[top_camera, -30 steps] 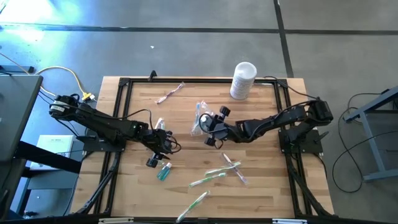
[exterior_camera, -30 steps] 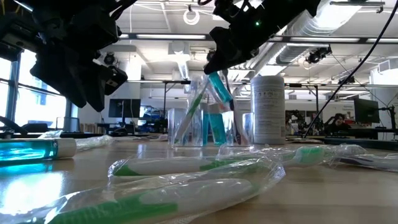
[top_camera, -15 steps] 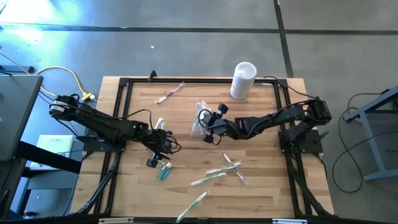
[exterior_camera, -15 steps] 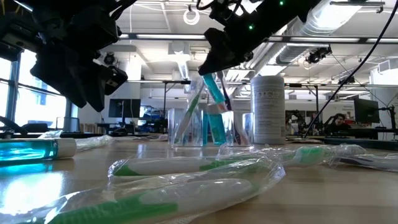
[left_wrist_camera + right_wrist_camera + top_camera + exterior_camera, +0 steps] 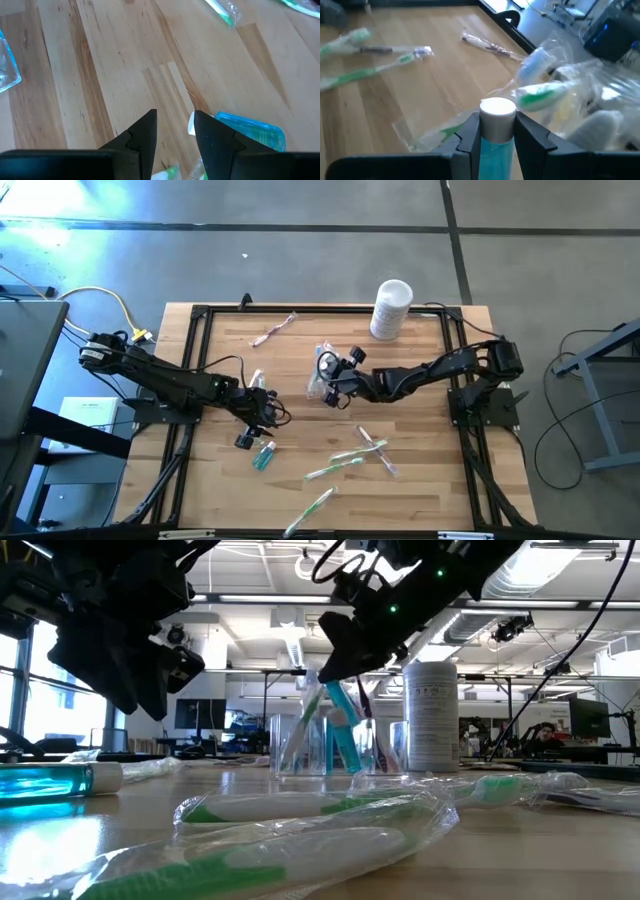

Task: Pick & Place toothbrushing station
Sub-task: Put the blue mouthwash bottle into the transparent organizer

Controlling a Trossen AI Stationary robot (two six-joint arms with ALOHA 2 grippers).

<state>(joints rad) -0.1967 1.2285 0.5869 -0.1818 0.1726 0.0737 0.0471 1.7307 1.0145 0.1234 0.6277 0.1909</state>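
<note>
Right gripper [image 5: 496, 131] pinching teal tube [image 5: 496, 145] over cup [image 5: 325, 745]; left gripper [image 5: 174, 131] spread, empty, above table [image 5: 100, 75].

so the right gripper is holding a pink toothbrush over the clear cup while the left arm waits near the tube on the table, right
Not quite: the right gripper is shut on a teal tube with a white cap, not a pink toothbrush, as the right wrist view shows. The rest holds: it is over the clear cup, and the left gripper waits near the tube on the table.
</note>
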